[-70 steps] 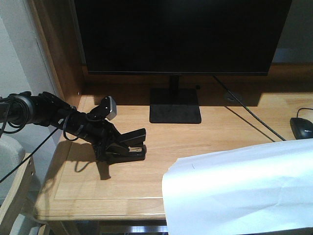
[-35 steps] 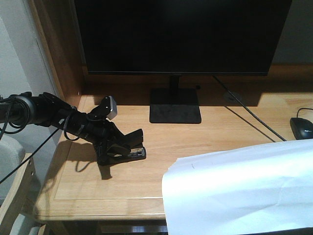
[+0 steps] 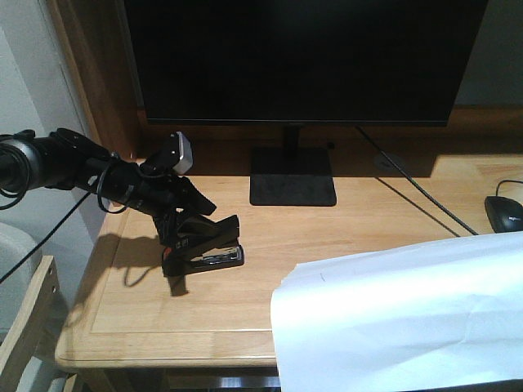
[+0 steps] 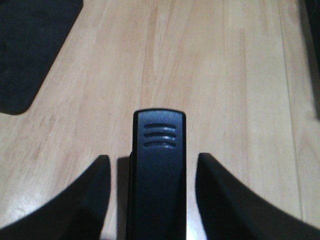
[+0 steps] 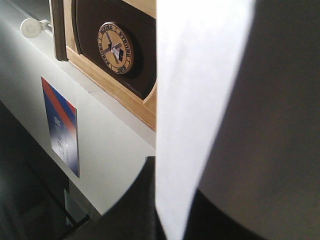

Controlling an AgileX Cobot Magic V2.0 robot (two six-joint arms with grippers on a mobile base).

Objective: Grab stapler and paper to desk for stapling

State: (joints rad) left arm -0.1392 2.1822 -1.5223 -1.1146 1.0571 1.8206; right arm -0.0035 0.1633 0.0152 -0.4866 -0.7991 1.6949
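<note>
The black stapler (image 3: 219, 258) lies on the light wood desk (image 3: 343, 237), left of centre. My left gripper (image 3: 194, 238) reaches in from the left and straddles the stapler's rear. In the left wrist view the stapler (image 4: 159, 165) sits between my open fingers (image 4: 95, 195), with a strip of desk (image 4: 200, 75) showing on each side. The white paper (image 3: 392, 318) hangs over the desk's front right, and it hides the right gripper in the front view. In the right wrist view my right gripper (image 5: 172, 175) is shut on the paper (image 5: 200, 90).
A large black monitor (image 3: 294, 57) on a flat stand (image 3: 292, 188) fills the back of the desk, and its base shows in the left wrist view (image 4: 30, 45). A black mouse (image 3: 502, 212) and a cable (image 3: 409, 189) lie at the right. A wooden chair part (image 3: 29, 327) stands at lower left.
My left arm has risen and drawn back slightly. The stapler still lies on the desk and the left jaws now stand apart from it. The paper has not moved.
</note>
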